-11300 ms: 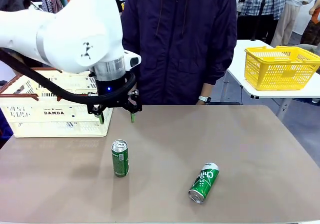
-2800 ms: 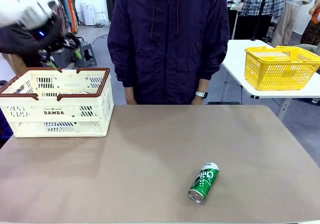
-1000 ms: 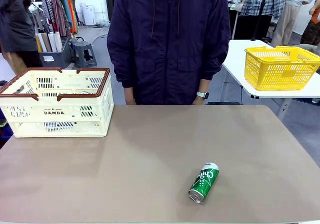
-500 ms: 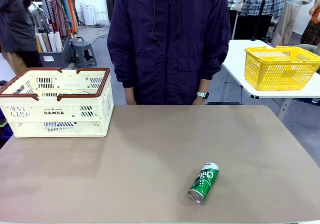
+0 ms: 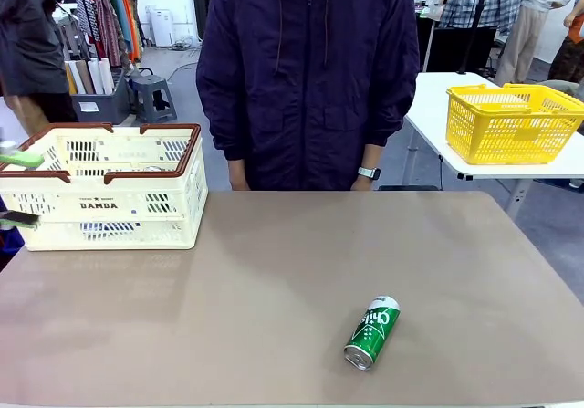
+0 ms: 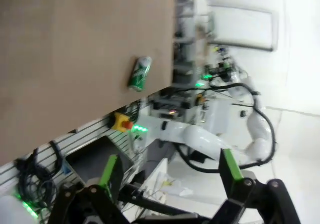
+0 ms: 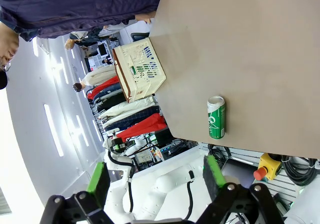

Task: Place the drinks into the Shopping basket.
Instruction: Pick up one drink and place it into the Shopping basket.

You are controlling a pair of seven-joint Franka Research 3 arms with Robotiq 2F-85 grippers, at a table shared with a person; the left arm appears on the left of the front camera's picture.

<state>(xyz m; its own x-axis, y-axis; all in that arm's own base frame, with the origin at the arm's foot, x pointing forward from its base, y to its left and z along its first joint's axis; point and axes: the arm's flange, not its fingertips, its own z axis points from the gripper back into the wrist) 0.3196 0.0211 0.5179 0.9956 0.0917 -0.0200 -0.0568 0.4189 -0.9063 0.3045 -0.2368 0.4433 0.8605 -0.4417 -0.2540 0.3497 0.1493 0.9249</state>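
Can (image 5: pixel 372 332): you see it green, lying on its side, near table's front
Basket (image 5: pixel 105 189): cream, brown-rimmed, upright, far left

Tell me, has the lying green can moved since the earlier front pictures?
No. The can lies on its side at the same spot on the table, right of the basket and nearer the camera, as before.

Green can (image 5: pixel 371 332) with white lettering, cream slotted basket (image 5: pixel 105 198) with brown rim, tan table (image 5: pixel 274 289)

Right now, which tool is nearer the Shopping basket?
Left. The left tool sits open at the Shopping basket's left end; the right tool hangs open, off the table's near edge.
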